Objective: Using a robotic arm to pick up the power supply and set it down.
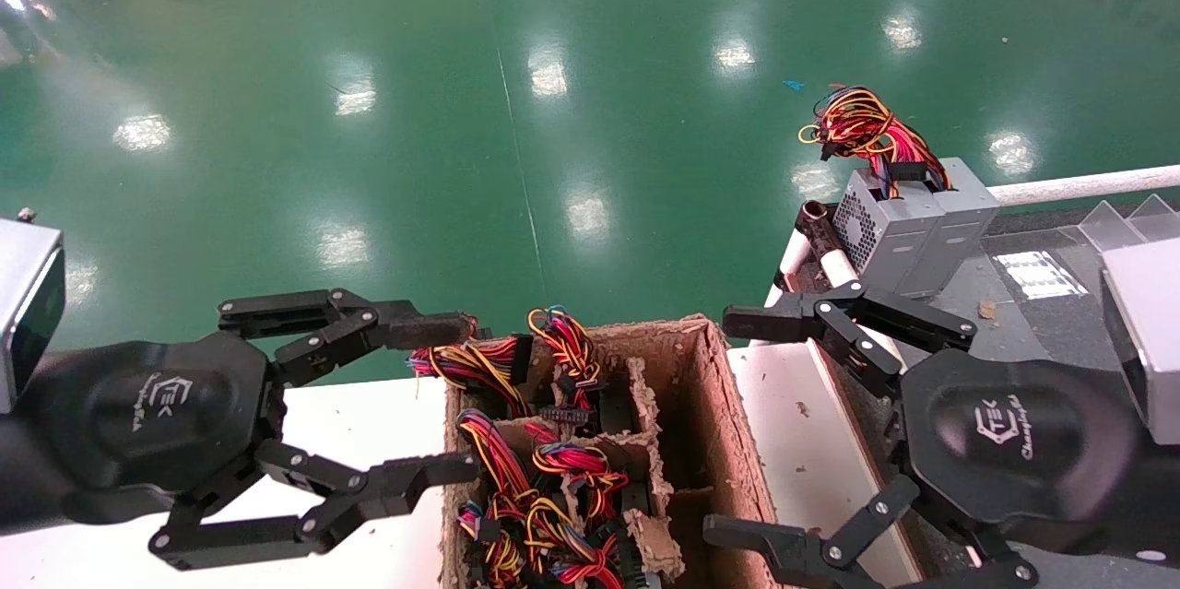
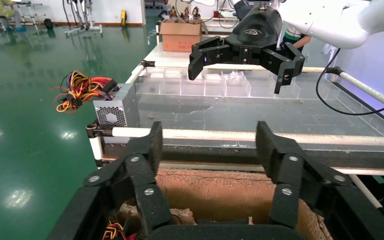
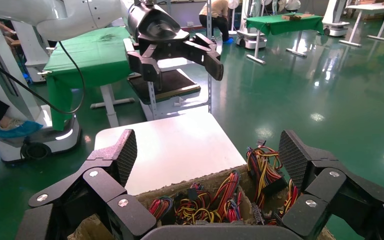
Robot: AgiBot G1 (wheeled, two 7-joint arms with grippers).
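Note:
Two grey power supplies point(image 1: 908, 234) with coloured cables point(image 1: 862, 128) stand upright side by side on the far corner of the dark bench; they also show in the left wrist view point(image 2: 112, 112). More power supplies, seen mostly as cable bundles point(image 1: 544, 488), sit in the left compartments of a brown pulp box point(image 1: 705, 405). My left gripper point(image 1: 452, 400) hangs open at the box's left edge, over the cables, holding nothing. My right gripper point(image 1: 733, 428) is open just right of the box, also holding nothing. Each wrist view shows its own open fingers, left point(image 2: 210, 145) and right point(image 3: 207, 150).
A white table point(image 1: 350, 423) lies left of the box. The dark bench point(image 1: 1032, 312) on the right has white pipe rails point(image 1: 1079, 186) and clear plastic dividers point(image 2: 220, 85). The box's right compartment point(image 1: 682, 441) holds nothing. Green floor lies beyond.

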